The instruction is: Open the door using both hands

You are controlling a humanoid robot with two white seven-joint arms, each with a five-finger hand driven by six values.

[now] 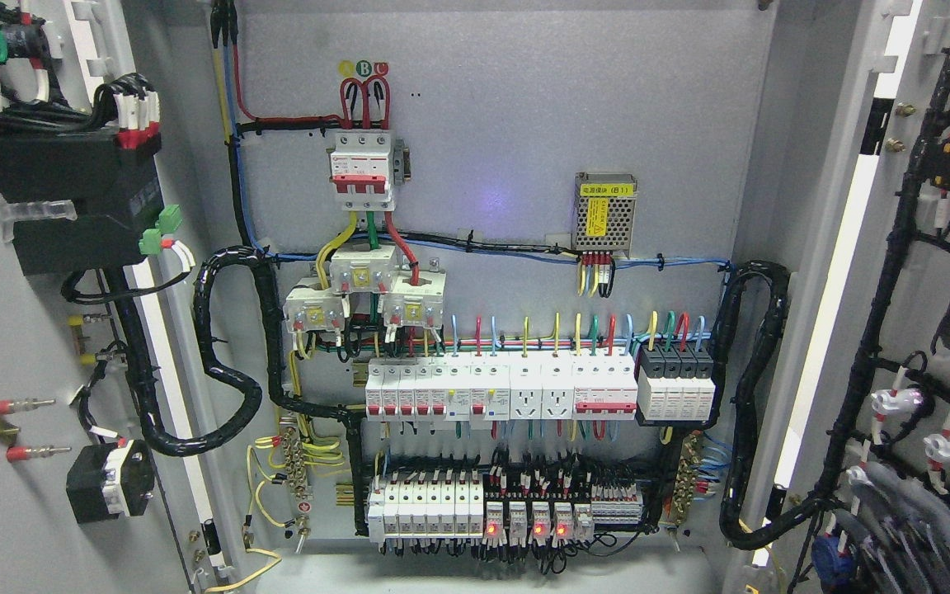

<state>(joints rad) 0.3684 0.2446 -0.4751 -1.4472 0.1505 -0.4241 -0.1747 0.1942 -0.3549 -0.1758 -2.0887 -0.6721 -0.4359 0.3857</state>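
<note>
Both doors of a grey electrical cabinet stand swung wide. The left door (pixel 21 346) shows its inner face with a black box, cable loom and terminals. The right door (pixel 920 272) shows its inner face with black wiring and white lamp backs. Between them lies the grey back panel (pixel 508 124), carrying a red and white main breaker (pixel 364 169), rows of white breakers (pixel 500 392) and relays with red lights (pixel 529 520). My right hand shows at the lower right corner of the head view.
A small perforated power supply (pixel 604 213) with a yellow label sits at the upper right of the panel. Thick black corrugated conduits (pixel 228 388) loop from each door to the panel. Yellow wires hang near the cabinet floor (pixel 508 573).
</note>
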